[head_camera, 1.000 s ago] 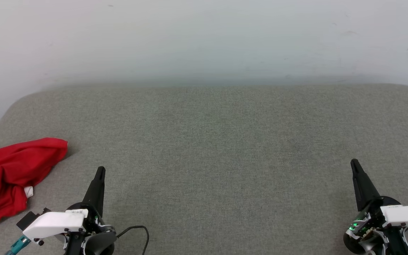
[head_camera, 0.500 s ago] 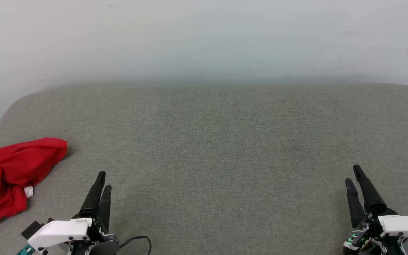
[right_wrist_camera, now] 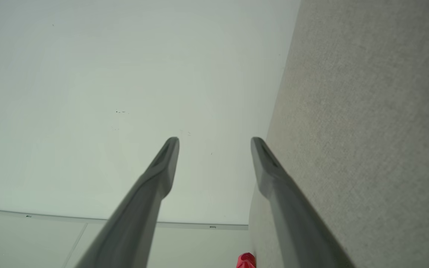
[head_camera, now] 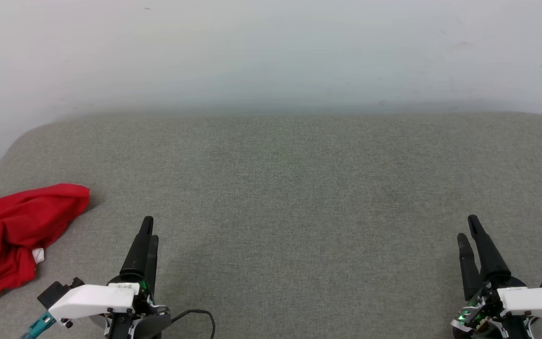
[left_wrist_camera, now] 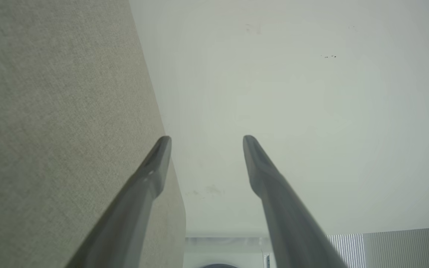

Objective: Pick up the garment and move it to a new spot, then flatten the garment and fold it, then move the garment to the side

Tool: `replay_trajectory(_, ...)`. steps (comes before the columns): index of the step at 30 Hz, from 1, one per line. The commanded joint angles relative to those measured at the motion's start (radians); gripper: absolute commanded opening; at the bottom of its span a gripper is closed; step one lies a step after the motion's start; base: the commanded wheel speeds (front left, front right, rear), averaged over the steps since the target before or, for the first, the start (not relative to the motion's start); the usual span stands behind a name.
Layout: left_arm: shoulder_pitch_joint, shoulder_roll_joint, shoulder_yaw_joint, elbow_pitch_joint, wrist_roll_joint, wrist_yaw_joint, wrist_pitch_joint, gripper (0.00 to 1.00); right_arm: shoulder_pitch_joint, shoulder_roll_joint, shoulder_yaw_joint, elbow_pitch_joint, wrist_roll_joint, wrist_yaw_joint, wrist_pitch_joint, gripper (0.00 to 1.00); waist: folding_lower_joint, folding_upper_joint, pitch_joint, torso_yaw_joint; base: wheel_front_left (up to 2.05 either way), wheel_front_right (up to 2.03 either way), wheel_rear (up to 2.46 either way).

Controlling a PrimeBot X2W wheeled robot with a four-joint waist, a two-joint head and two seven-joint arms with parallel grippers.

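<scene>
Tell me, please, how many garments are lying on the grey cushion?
1. The red garment lies crumpled at the cushion's left edge, apart from the left gripper; its far-left part runs out of the head view.

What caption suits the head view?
Crumpled garment at left edge of the grey cushion; left gripper and right gripper open, apart from it.

Left gripper (head_camera: 151, 230) and right gripper (head_camera: 466, 227) both point forward, fingers parted
</scene>
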Motion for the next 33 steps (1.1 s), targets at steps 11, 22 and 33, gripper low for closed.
replay_trajectory(11, -0.001, 0.003, -0.011, -0.086, 0.225, -0.002, -0.054, 1.00, 0.010, -0.020, 0.035, -0.065, -0.115, 0.000, -0.060, 1.00, 0.0000, 0.0000, -0.001, 0.004, 0.00, 0.00, 0.00)
replay_trajectory(22, 0.017, -0.002, -0.007, -0.132, 0.473, -0.002, -0.092, 1.00, 0.017, -0.030, 0.035, -0.103, -0.409, 0.000, -0.100, 1.00, 0.0000, 0.0000, -0.003, 0.007, 0.00, 0.00, 0.00)
replay_trajectory(33, 0.028, -0.002, -0.021, -0.153, 0.763, 0.024, -0.129, 1.00, 0.024, -0.015, 0.011, -0.142, -0.753, 0.000, -0.089, 1.00, 0.0000, 0.0000, -0.004, 0.005, 0.00, 0.00, 0.00)
